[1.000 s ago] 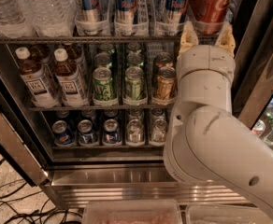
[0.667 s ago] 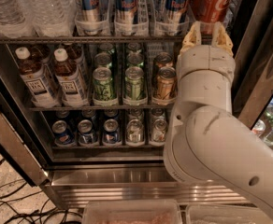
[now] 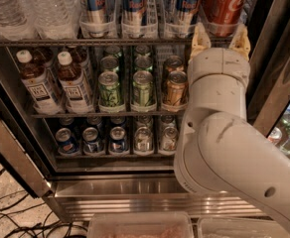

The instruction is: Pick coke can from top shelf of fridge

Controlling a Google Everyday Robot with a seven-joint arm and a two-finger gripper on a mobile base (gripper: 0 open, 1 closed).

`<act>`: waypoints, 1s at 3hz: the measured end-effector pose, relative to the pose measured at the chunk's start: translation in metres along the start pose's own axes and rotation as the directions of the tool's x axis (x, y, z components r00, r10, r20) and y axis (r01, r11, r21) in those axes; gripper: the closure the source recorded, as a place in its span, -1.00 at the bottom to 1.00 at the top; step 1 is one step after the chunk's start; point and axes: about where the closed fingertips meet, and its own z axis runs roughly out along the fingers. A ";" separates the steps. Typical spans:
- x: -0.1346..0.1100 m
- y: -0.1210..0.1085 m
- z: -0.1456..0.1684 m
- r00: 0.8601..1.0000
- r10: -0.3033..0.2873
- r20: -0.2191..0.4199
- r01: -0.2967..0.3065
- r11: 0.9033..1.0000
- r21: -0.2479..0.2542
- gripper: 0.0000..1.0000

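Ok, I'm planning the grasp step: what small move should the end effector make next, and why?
Probably rise a little along the coke can. The open end effector sits at its base by the top shelf rail, fingers spread either side, so closing now would likely catch the tray.

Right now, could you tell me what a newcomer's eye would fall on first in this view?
The bulky white arm fills the lower right and rises to the tool, which stands open at the front rail of the top shelf of the fridge. Just above the tool, at the shelf's right end, the red coke can stands out beside the blue-and-silver cans.
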 end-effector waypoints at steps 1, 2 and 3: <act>0.000 0.000 0.000 1.000 0.000 0.000 0.000 1.000 0.000 -0.24; 0.000 0.000 0.000 1.000 0.000 0.000 0.000 1.000 0.000 -0.42; -0.002 -0.001 0.004 1.000 -0.002 0.008 0.002 1.000 0.000 -0.44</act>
